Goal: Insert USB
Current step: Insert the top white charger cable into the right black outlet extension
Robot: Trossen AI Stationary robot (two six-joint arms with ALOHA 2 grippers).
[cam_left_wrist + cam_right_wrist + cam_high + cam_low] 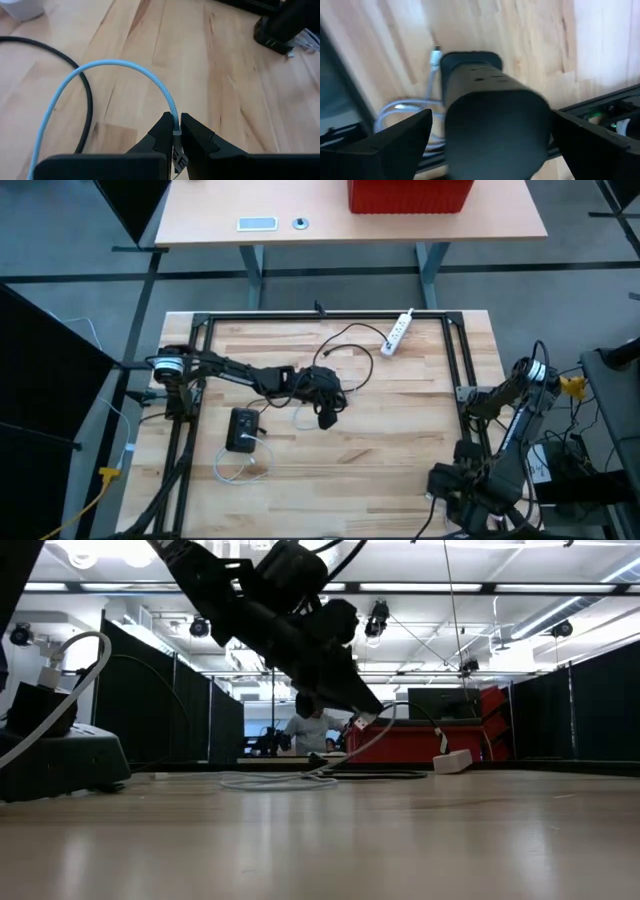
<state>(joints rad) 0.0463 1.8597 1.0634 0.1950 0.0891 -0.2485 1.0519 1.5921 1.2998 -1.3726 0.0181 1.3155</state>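
Pinching a pale-blue braided USB cable (150,75) just behind its plug, the left gripper (176,120) hovers over mid-table w/ fingers closed tight on the cord, the rest arcing away in a loose loop above the wood table (420,470). In the low view the same gripper (362,716) hangs clear of the surface, tilted down. The cable looks light and floppy, w/ a grippy braided jacket; only the plug end is stiff, so the best hold is right there at the collar, as now, since any slack ahead of the fingers would prob. let the tip wander at the port. The plug's metal is small and likely bends or jams if pushed in crooked. Possible targets: a black box (242,428) near the table's left side w/ a white cable (235,470) coiled beside it, and a white power strip (399,332) toward the far edge w/ a black cord (85,85). Which one takes the plug can't be told. The right gripper (492,135) is moving at the table's right edge, fingers spread wide, holding nothing as far as can be judged. Writing: a small tag by the plug carries chars. too blurred to read; no brand legible.
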